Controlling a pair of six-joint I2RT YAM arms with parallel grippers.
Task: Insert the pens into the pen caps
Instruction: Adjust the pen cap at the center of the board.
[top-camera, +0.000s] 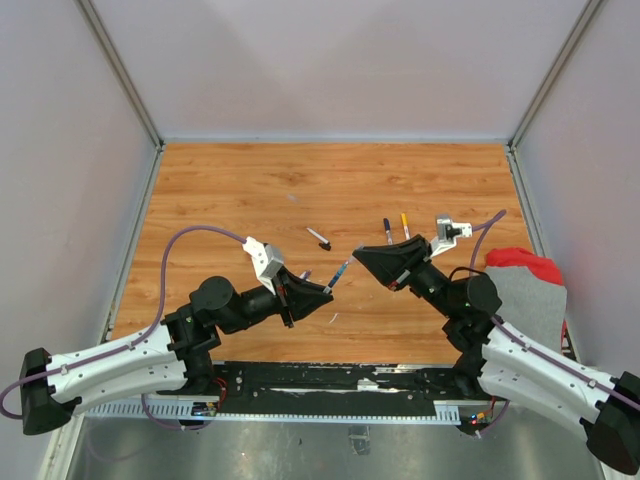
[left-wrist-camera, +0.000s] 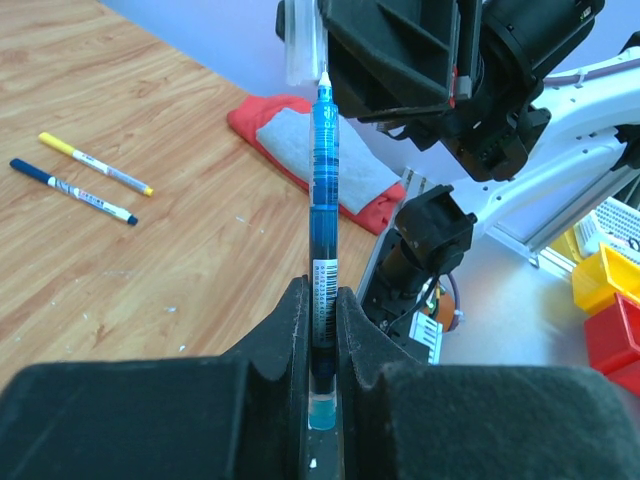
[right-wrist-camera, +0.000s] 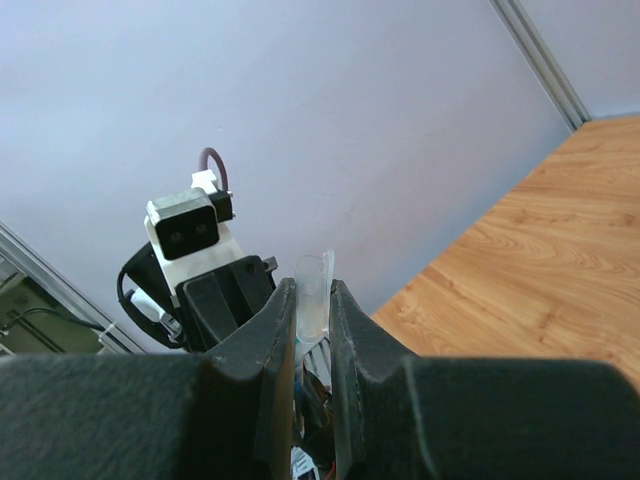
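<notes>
left pincer (left-wrist-camera: 322, 300): clamping fully on blue pen (left-wrist-camera: 325, 170), translucent ribbed barrel, white tip sticking out ahead
right pincer (right-wrist-camera: 310, 292): squeezing clear cap (right-wrist-camera: 309, 272), a small see-through tube held above the worktop
hidden: cap's lower end sinking between black pads
worktop (top-camera: 250, 190): wood-grain, carrying yellow-ended pen (left-wrist-camera: 95, 163) beside dark-ended pen (left-wrist-camera: 72, 191)

The blue pen (left-wrist-camera: 325, 200) had a see-through blue barrel, a white barcoded label and a white tip; the clear cap (right-wrist-camera: 310, 295) was colourless. The desk (top-camera: 250, 190) showed orange-brown wood grain. The cloth (top-camera: 530, 290) was red and grey. The yellow-ended pen (left-wrist-camera: 95, 163) and the navy-ended pen (left-wrist-camera: 72, 191) had white printed barrels.
</notes>
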